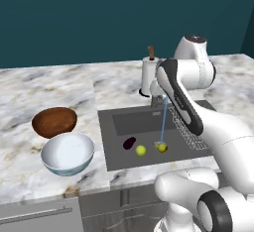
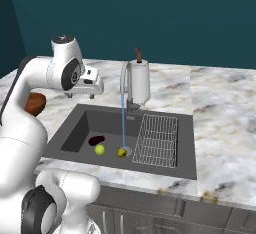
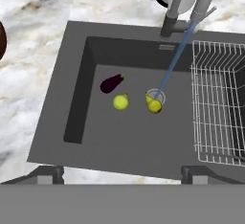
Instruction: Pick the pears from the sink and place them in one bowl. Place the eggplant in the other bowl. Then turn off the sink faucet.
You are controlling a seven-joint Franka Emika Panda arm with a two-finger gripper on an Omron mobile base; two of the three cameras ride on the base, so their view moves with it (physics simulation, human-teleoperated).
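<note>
I had the counter (image 1: 59, 85) in front of me, with the sink (image 3: 134, 137) sunk into it and my arm (image 1: 198, 112) raised well above the basin. Nothing of the task looked done. Both bowls sat on the counter left of the sink: the blue bowl (image 1: 67, 153) nearer the front edge, the wooden bowl (image 1: 54, 121) just behind it, neither holding anything that I could see. The faucet (image 2: 123, 80) ran, its stream landing at the drain. The rack (image 3: 217, 103) lay at the basin's right side.

On the basin floor the eggplant (image 3: 111, 83) lay toward the left. One pear (image 3: 120, 102) sat just beside it, and the second pear (image 3: 154, 105) sat at the drain, under the water. So all three pickups and the tap were left, by my judgement.

The gripper (image 3: 122, 174) hung high over the sink's front edge, its fingers spread apart and carrying nothing.

The faucet handle showed in front of the white cylinder (image 2: 139, 82). From the hand camera the wooden bowl was cut off at the left edge.
</note>
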